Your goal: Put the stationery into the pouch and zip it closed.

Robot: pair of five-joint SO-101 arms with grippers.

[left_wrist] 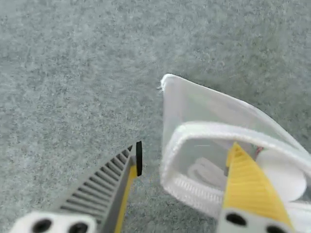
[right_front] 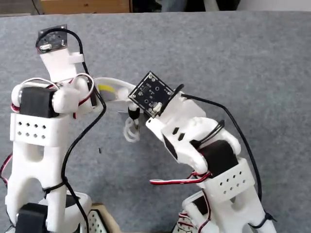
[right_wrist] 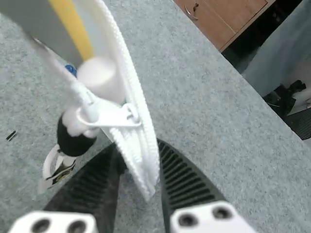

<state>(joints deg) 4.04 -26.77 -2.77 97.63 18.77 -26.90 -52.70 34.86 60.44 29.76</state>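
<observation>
Grey table, pouch mouth toward left pincer

The white, see-through pouch is held with its mouth gaping and its thick white zip band unclosed, one end of the band pinched between the black fingers of the right gripper. The white zip pull sits partway along the band, with a black bead and a white looped tag dangling from it. Inside lies a white cylindrical stick.
</observation>
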